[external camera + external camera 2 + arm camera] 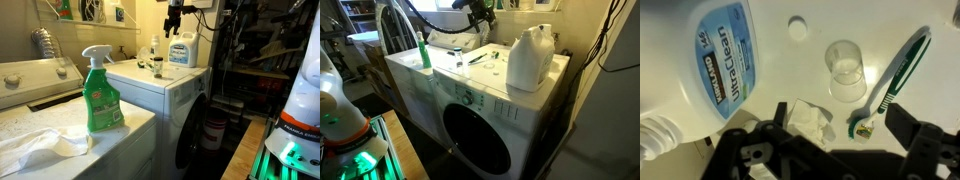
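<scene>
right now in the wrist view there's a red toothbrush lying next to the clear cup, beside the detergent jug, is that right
Not quite. The toothbrush is green and white, not red, as the wrist view shows. The rest holds: it lies next to the clear cup, beside the detergent jug.

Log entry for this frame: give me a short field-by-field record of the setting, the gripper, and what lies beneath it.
setting: laundry room, white front-loading machine
gripper: gripper open, holding nothing, up in the air above the machine top
nearest thing: crumpled white tissue, directly below in the wrist view
around it: clear cup upright; green-and-white toothbrush lying flat; detergent jug upright, labelled UltraClean
elsewhere: green spray bottle and white cloth on the neighbouring machine
</scene>
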`<act>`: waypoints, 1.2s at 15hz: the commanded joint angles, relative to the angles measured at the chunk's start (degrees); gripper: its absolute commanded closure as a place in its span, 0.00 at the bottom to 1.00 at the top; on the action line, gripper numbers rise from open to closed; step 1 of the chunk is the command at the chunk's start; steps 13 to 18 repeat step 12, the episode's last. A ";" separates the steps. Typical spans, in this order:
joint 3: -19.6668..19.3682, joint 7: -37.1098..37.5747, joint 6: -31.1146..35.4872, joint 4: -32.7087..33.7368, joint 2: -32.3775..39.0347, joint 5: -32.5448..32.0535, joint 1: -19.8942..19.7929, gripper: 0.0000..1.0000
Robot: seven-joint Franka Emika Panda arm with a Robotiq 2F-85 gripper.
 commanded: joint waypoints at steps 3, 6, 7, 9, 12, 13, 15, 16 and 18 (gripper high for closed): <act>-0.38 -0.48 -23.85 4.98 -5.08 3.36 -0.24 0.00; -1.27 -1.16 -30.21 6.99 -6.25 6.87 -1.00 0.00; -0.48 -0.12 -27.18 6.44 -5.60 4.23 -0.22 0.00; -0.92 -0.28 -28.90 7.21 -5.97 5.54 -0.57 0.00; -1.05 -0.31 -29.04 7.25 -5.91 5.83 -0.65 0.00; -1.05 -0.31 -29.04 7.25 -5.91 5.83 -0.65 0.00; -1.05 -0.31 -29.04 7.25 -5.91 5.83 -0.65 0.00; -1.05 -0.31 -29.04 7.25 -5.91 5.83 -0.65 0.00; -1.05 -0.31 -29.04 7.25 -5.91 5.83 -0.65 0.00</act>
